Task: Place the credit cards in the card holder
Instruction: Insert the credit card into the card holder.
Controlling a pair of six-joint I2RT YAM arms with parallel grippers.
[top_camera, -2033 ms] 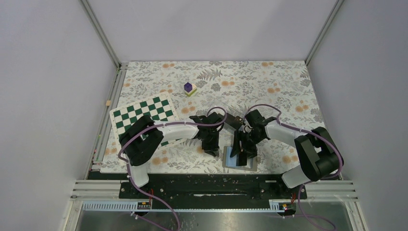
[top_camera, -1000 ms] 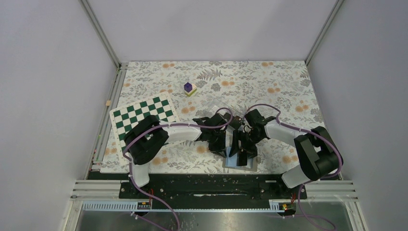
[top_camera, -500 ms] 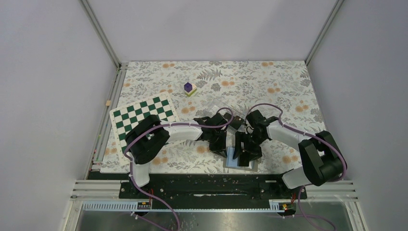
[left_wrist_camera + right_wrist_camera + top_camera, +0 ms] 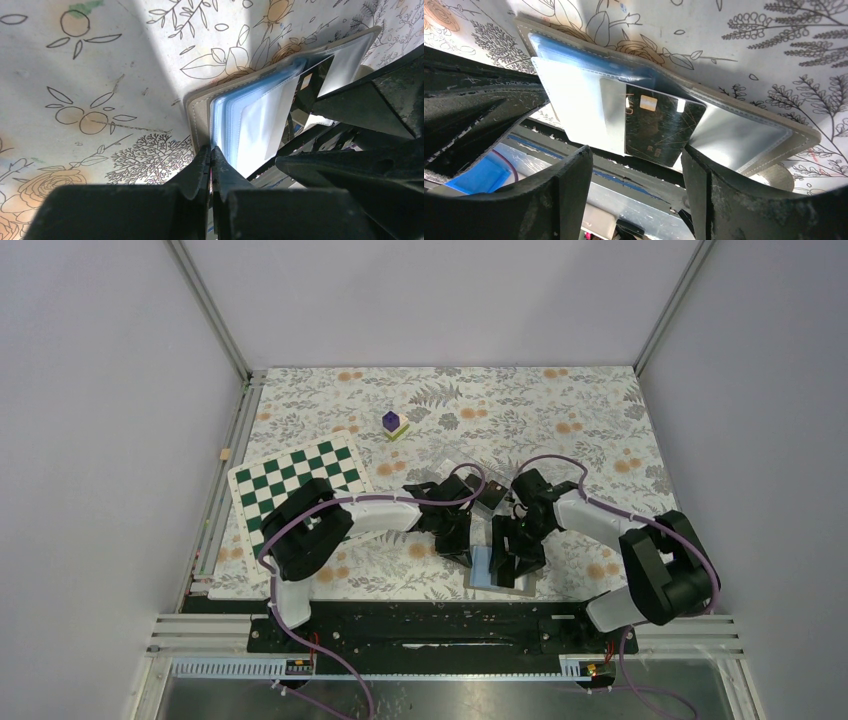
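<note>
Pinched shut, the left tool (image 4: pixel 210 152) is touching the card holder (image 4: pixel 198 109) while the right tool (image 4: pixel 637 152) is gaping wide around a credit card (image 4: pixel 661 127).

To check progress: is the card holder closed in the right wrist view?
No, the card holder lies open, a black card showing among its clear sleeves.

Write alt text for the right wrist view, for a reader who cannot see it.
An open card holder with pale blue sleeves lies on a flowered tablecloth, a black card with a gold chip resting on the sleeves. The open right claw straddles the card's near edge.
</note>
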